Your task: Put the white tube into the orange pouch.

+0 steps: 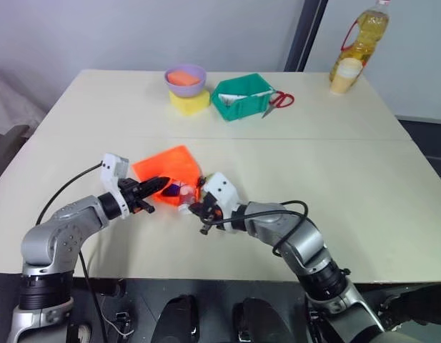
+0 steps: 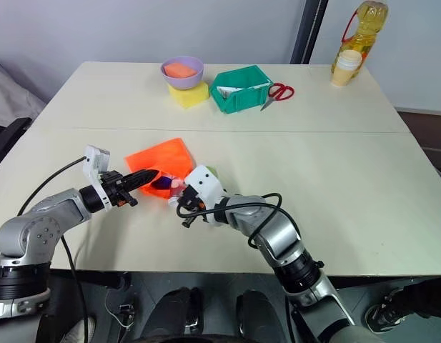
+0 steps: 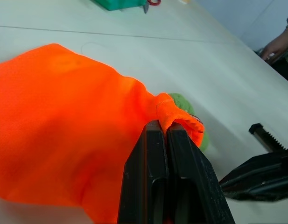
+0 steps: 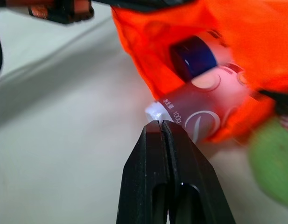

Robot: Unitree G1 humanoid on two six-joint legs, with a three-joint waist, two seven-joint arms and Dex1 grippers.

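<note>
The orange pouch [image 1: 166, 166] lies on the table, its mouth toward me. My left gripper [image 3: 163, 127] is shut on the pouch's rim and holds the mouth up. The white tube [image 4: 200, 112], with pink print, lies half inside the mouth, next to a dark blue round thing [image 4: 193, 53] deeper in. My right gripper [image 4: 161, 123] is shut, and its tips touch the tube's flat outer end. A round green tag [image 4: 272, 168] lies beside the pouch mouth. From the head, both grippers meet at the pouch's near edge, the left [image 1: 163, 182] and the right [image 1: 195, 207].
At the table's far side stand a purple bowl [image 1: 186, 77] on a yellow sponge [image 1: 189, 101], a green box [image 1: 241, 96], red scissors [image 1: 279, 101], and a yellow oil bottle [image 1: 363, 39] beside a cup [image 1: 345, 75]. A person's hand [image 3: 274, 46] shows beyond the table.
</note>
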